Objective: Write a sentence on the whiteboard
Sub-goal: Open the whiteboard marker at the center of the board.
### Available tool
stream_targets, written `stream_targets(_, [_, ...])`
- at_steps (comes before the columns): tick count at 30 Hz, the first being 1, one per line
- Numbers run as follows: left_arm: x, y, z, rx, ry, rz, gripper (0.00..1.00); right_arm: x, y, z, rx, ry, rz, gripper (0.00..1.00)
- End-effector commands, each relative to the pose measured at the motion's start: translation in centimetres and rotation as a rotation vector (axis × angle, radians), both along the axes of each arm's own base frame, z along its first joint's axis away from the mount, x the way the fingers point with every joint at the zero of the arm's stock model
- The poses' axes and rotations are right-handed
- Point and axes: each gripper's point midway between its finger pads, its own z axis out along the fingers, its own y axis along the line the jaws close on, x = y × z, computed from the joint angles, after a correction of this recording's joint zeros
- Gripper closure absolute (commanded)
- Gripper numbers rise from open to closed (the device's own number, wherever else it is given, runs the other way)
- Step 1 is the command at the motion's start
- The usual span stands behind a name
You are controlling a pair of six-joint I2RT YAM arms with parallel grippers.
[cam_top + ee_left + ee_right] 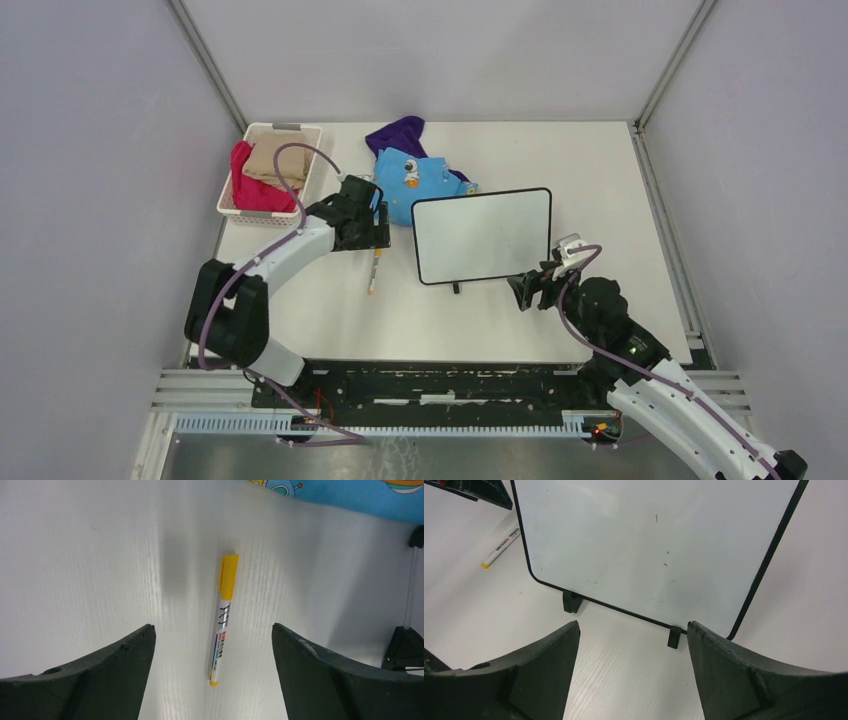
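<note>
Finds whiteboard (480, 235) propped up and unwritten on the bench (320, 310), pen (222, 620) loose just left beneath left hand (212, 626) spread wide, right hand (632, 624) likewise agape at board's near edge; judges pen light, stiff, slick, best pinched mid-barrel.

Small rectangular white board (482, 236) with thin black frame and rounded corners, standing tilted mid-table, slightly right of centre, two little black feet along its near edge, surface white with tiny dark specks
</note>
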Motion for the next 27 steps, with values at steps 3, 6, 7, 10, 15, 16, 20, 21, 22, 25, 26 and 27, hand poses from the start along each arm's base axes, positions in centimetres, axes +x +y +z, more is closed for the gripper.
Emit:
stream_targets(3, [1.4, -1.2, -1.6, -0.002, 0.046, -0.042, 0.13, -0.1, 0.6, 3.4, 0.03, -0.095, 0.054, 0.16])
stream_targets(6, [1.6, -1.4, -3.2, -0.002, 0.089, -0.053, 0.2, -0.2, 0.5, 3.6, 0.025, -0.103, 0.052, 0.16])
stream_targets(7, [1.7, -1.5, -3.6, -0.001, 0.099, -0.056, 0.23, -0.2, 0.4, 3.5, 0.019, -0.103, 0.053, 0.16])
stream_targets(10, [1.7, -1.8, -4.7, -0.008, 0.124, -0.066, 0.27, -0.3, 0.2, 3.8, 0.013, -0.107, 0.048, 0.16])
stream_targets(15, [1.7, -1.8, -5.6, 0.001, 0.145, -0.072, 0.29, -0.3, 0.1, 4.4, 0.016, -0.118, 0.044, 0.16])
stream_targets(16, [1.7, -1.8, -5.8, 0.003, 0.149, -0.075, 0.3, -0.3, 0.1, 4.6, 0.021, -0.122, 0.044, 0.16])
stream_targets(20, [1.5, -1.9, -6.7, -0.001, 0.167, -0.079, 0.33, -0.3, 0.2, 4.5, 0.024, -0.114, 0.044, 0.16])
stream_targets(21, [1.4, -1.8, -6.9, 0.002, 0.173, -0.081, 0.34, -0.3, 0.1, 4.5, 0.023, -0.112, 0.04, 0.16])
stream_targets(22, [1.4, -1.7, -7.1, 0.006, 0.176, -0.081, 0.36, -0.2, 0.1, 4.4, 0.02, -0.109, 0.035, 0.16])
stream_targets(25, [1.0, -1.3, -7.6, 0.022, 0.189, -0.079, 0.38, -0.1, -0.2, 3.9, 0.008, -0.096, 0.019, 0.16])
stream_targets(26, [0.9, -1.3, -7.7, 0.026, 0.193, -0.082, 0.39, 0.0, -0.2, 3.8, 0.004, -0.094, 0.019, 0.16])
stream_targets(27, [0.7, -1.1, -7.9, 0.03, 0.198, -0.081, 0.4, 0.0, -0.2, 3.7, 0.002, -0.092, 0.017, 0.16])
